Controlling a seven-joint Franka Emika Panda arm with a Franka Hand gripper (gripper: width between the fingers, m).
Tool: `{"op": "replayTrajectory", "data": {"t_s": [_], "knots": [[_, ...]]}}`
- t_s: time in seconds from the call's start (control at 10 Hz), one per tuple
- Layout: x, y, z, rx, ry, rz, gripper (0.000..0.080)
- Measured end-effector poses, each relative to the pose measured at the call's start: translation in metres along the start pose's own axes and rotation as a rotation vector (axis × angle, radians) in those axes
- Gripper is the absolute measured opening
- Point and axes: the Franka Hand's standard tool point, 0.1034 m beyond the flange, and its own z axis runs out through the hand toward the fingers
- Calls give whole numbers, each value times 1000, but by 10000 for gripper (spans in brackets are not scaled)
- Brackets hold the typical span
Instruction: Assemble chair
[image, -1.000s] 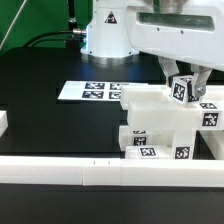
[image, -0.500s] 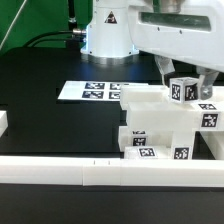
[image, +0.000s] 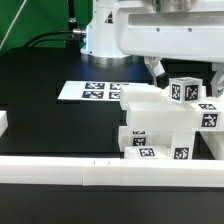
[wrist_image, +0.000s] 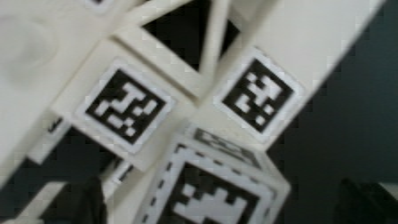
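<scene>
The partly built white chair (image: 160, 125) stands at the exterior view's right, its tags facing the camera. A small white tagged cube (image: 181, 91) sits on its upper right part. My gripper (image: 186, 80) hangs just above the cube and is open, with one finger (image: 156, 70) to the left of the cube and the other at the frame's right edge, both clear of it. In the wrist view the cube (wrist_image: 214, 185) is close below, with the chair's tagged frame pieces (wrist_image: 125, 105) behind it. My fingertips are too dark to make out there.
The marker board (image: 88, 90) lies flat on the black table behind the chair. A long white border rail (image: 60, 172) runs along the front, with a short rail piece (image: 4, 123) at the left. The arm's base (image: 105, 35) stands at the back.
My fingers have spread apart and let go of the cube, which stays on the chair. The hand has stayed in the same place.
</scene>
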Motion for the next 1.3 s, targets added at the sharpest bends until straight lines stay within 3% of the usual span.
{"op": "replayTrajectory", "data": {"t_s": [0.3,0.5,0.9,1.2,1.3], "knots": [[2,-1,0,1,16,-321,649],[2,0,1,-31,24,-502,649],[4,2,1,-53,36,-788,649],[3,1,2,-53,35,-785,634],[3,1,2,-53,35,-785,463]]}}
